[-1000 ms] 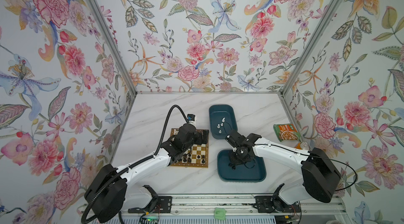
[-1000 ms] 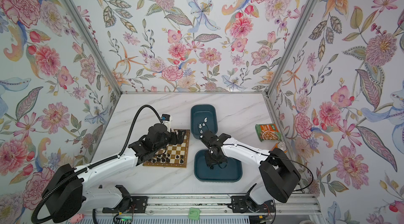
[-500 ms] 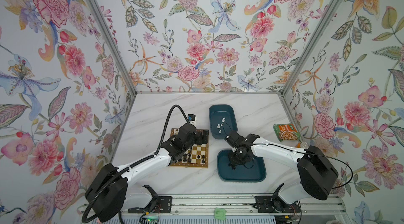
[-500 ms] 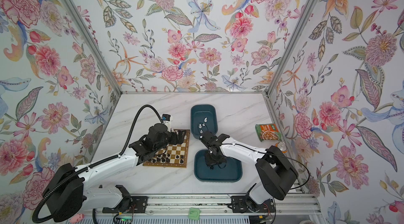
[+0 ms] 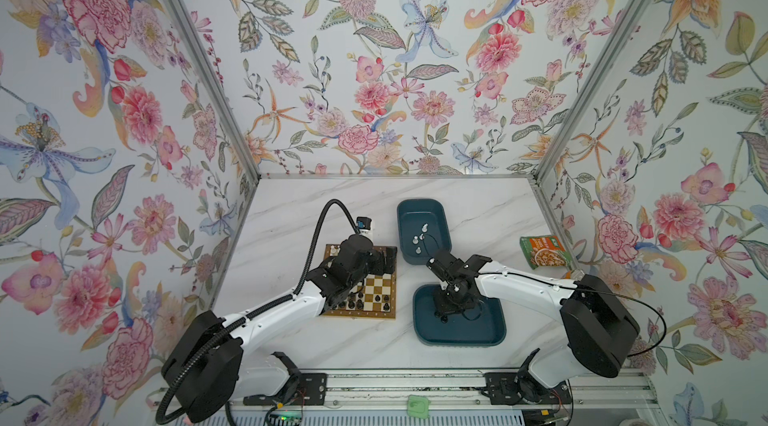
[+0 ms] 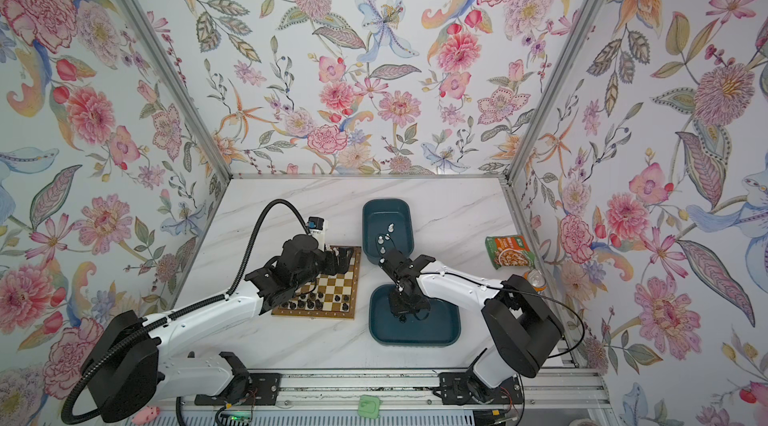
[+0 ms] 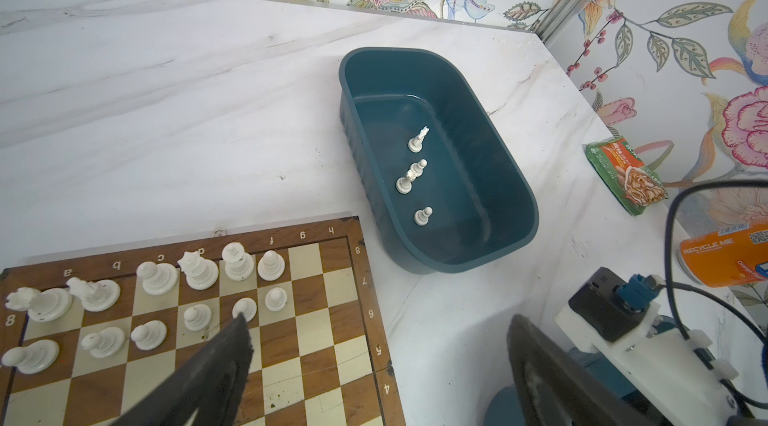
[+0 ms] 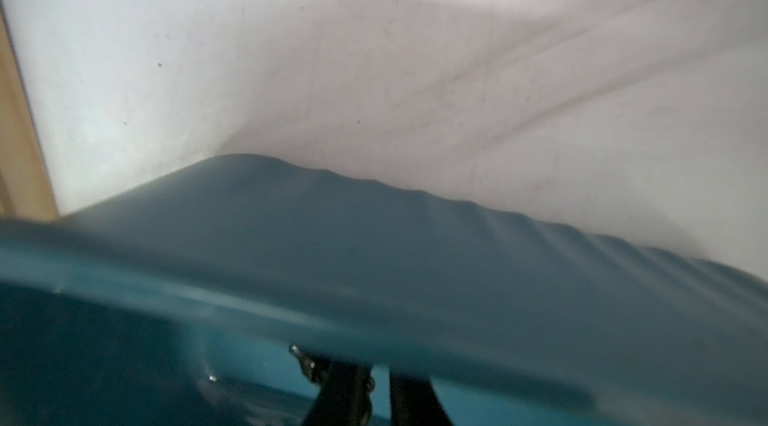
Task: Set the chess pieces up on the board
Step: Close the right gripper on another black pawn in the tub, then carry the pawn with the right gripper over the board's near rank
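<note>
Closure is the news: the right hand (image 5: 449, 307), in the nearer dark teal plastic tub (image 5: 486, 330), has pinched shut, likely on a tiny glossy black chess piece, though the grip is hidden; a lift should follow. The left hand (image 7: 380, 320) hovers wide open, empty, over the brown-and-cream checked wooden chessboard (image 7: 316, 361), where white pieces (image 7: 199, 274) stand.

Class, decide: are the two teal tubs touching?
Apart. Both top views show a strip of white marble between the far tub and the near tub.
</note>
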### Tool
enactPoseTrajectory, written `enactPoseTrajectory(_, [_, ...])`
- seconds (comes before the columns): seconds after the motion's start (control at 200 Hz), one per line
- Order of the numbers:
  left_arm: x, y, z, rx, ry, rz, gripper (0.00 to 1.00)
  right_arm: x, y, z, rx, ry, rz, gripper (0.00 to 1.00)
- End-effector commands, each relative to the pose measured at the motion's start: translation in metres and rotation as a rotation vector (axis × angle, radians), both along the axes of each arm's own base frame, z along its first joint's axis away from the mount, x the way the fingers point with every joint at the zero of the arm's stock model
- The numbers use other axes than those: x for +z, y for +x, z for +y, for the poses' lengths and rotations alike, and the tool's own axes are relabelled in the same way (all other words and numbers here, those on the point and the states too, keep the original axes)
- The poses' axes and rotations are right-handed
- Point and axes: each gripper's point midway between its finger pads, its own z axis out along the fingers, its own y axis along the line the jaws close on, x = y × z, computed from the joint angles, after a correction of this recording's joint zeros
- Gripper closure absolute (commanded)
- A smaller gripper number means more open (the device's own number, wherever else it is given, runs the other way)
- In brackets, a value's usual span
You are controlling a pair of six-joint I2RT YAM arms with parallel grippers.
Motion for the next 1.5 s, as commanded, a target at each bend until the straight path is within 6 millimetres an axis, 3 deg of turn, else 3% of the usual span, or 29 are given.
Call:
enactPoseTrajectory(0.0, [0.009, 0.004, 0.004, 0.014, 0.005, -0.018, 0.03, -0.007, -0.004, -0.005, -0.015, -0.016, 0.025, 0.9])
enactPoseTrajectory(0.18, [0.009, 0.004, 0.008, 0.025, -0.002, -0.018, 0.03, -0.005, -0.003, -0.006, -0.017, -0.017, 0.023, 0.92])
enactPoseTrajectory(0.365, [0.009, 0.007, 0.022, 0.056, -0.009, -0.021, 0.03, 0.012, 0.006, -0.005, -0.002, -0.027, -0.004, 0.93])
enactPoseTrajectory(0.595, [0.01, 0.008, 0.058, 0.131, -0.024, -0.03, 0.03, 0.039, 0.02, -0.003, 0.025, -0.044, -0.043, 0.94])
enactPoseTrajectory(0.756, [0.01, 0.003, 0.09, 0.196, -0.03, -0.033, 0.03, 0.067, 0.034, 0.011, 0.043, -0.021, -0.075, 0.94])
enactPoseTrajectory(0.916, [0.009, -0.011, 0.117, 0.254, -0.035, -0.035, 0.02, 0.091, 0.046, 0.035, 0.088, -0.007, -0.118, 0.94])
enactPoseTrajectory(1.071, [0.008, -0.025, 0.135, 0.291, -0.051, -0.039, 0.02, 0.101, 0.05, 0.069, 0.147, 0.002, -0.132, 0.94])
enactPoseTrajectory(1.306, [-0.004, -0.041, 0.159, 0.349, -0.043, -0.005, 0.01, 0.096, 0.047, 0.126, 0.229, 0.026, -0.12, 0.94])
enactPoseTrajectory(1.491, [-0.031, -0.049, 0.184, 0.421, 0.002, 0.106, 0.01, 0.085, 0.04, 0.165, 0.28, 0.04, -0.105, 0.94])
